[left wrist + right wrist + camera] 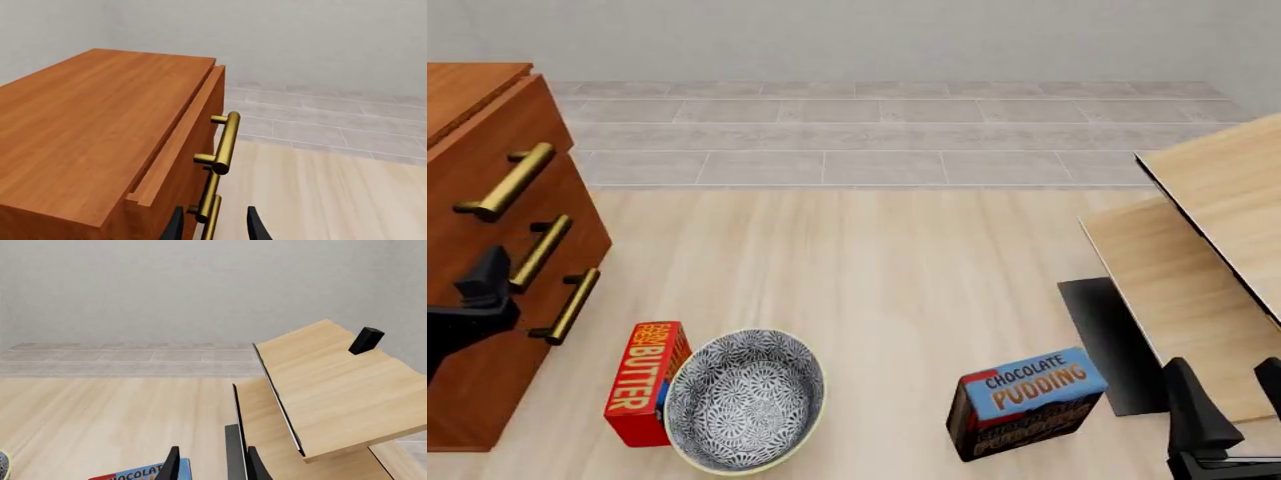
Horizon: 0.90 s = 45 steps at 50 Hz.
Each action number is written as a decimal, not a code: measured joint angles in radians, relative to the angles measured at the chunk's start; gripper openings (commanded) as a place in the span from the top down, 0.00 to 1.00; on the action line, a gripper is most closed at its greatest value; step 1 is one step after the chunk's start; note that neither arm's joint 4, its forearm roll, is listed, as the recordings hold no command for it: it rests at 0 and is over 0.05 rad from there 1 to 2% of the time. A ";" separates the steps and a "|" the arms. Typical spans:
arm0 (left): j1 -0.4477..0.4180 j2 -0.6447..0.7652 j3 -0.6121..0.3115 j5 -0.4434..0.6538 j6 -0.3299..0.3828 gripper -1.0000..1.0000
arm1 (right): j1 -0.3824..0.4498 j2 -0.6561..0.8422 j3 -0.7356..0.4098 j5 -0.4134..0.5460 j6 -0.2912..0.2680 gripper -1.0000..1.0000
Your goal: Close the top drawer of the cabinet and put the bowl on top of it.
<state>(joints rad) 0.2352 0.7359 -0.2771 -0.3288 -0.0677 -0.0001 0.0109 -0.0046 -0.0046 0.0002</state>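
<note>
Two claws: left claw parted, holding nothing, by the cabinet front; right claw parted, holding nothing
Top drawer: slightly out
Bowl: on the surface, touching the butter box

The front view looks down and forward over the pale table, the left gripper at its left edge, the right gripper at its lower right. The left wrist view sits just behind its fingertips, close above the cabinet ahead. The right wrist view faces the wall over a pale shelf. Front and right wrist views share the chocolate pudding box
</note>
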 measured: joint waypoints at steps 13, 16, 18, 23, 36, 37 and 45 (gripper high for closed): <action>0.022 0.016 -0.003 -0.014 -0.001 0.00 | 0.000 0.000 0.000 0.000 0.000 0.00; 0.027 0.018 -0.005 -0.015 -0.001 0.00 | 0.000 0.000 0.000 0.000 0.000 0.00; 0.029 0.019 -0.006 -0.014 -0.002 0.00 | 0.000 0.000 0.000 0.000 0.000 0.00; 0.033 0.022 -0.009 -0.012 -0.005 0.00 | 0.000 0.000 0.000 0.000 0.000 0.00; 0.045 0.029 -0.017 -0.007 -0.013 0.00 | 0.000 0.000 0.000 0.000 0.000 0.00; 0.046 0.030 -0.017 -0.007 -0.014 0.00 | 0.000 0.000 0.000 0.000 0.000 0.00; 0.057 0.038 -0.022 -0.008 -0.021 0.00 | 0.000 0.000 0.000 0.000 0.000 0.00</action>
<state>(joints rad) 0.2923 0.7740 -0.2993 -0.3372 -0.0891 -0.0002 0.0109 -0.0046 -0.0046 0.0003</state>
